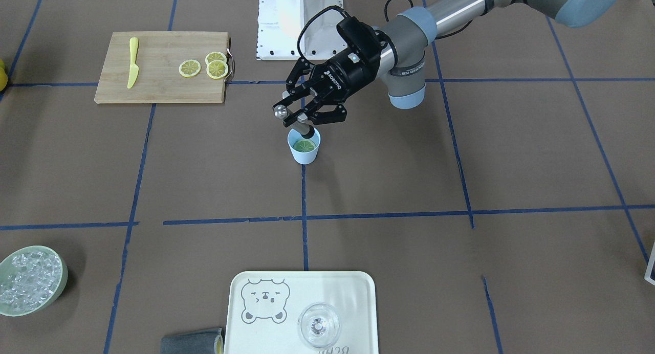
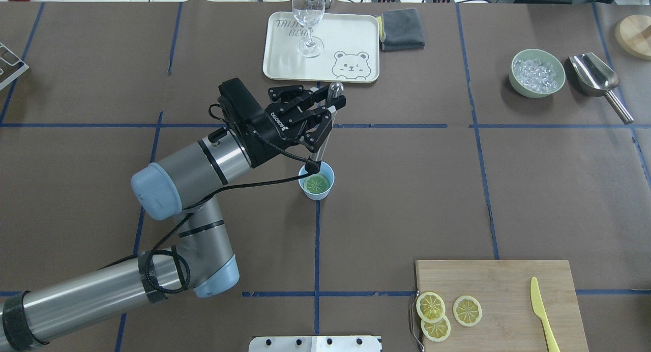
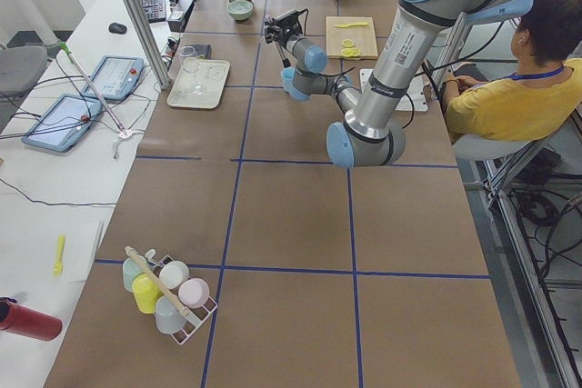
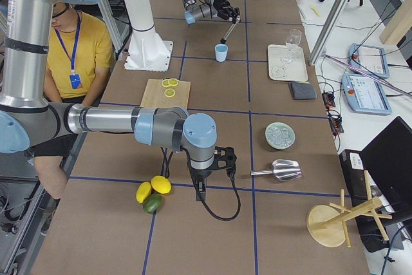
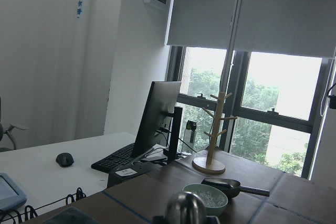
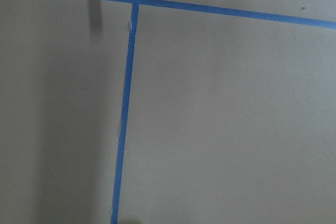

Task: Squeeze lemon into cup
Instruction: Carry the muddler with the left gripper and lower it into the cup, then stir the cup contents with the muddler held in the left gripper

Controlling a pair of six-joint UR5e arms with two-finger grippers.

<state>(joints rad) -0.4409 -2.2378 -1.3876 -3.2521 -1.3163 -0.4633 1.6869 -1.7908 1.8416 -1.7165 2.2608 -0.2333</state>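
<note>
Overhead exterior view: the left tool (image 2: pixel 325 113) is clamped shut on a metal rod (image 2: pixel 321 138), gripping it near its rounded top. The rod slants down and its lower end hovers just above the rim of the cup (image 2: pixel 330 181). The cup stands upright near the middle of the surface (image 2: pixel 407 199). The lemon (image 2: pixel 316 183) lies flat inside it, cut face up; the rod does not touch it. At the near right, a cutting board (image 2: pixel 503 291) carries three more lemon slices (image 2: pixel 467 310) and a yellow knife (image 2: pixel 541 311). In the exterior right view, the right tool (image 4: pixel 215 162) points down over the surface's right end, near a metal scoop (image 4: pixel 278 170); whether it is open or closed cannot be told.
</note>
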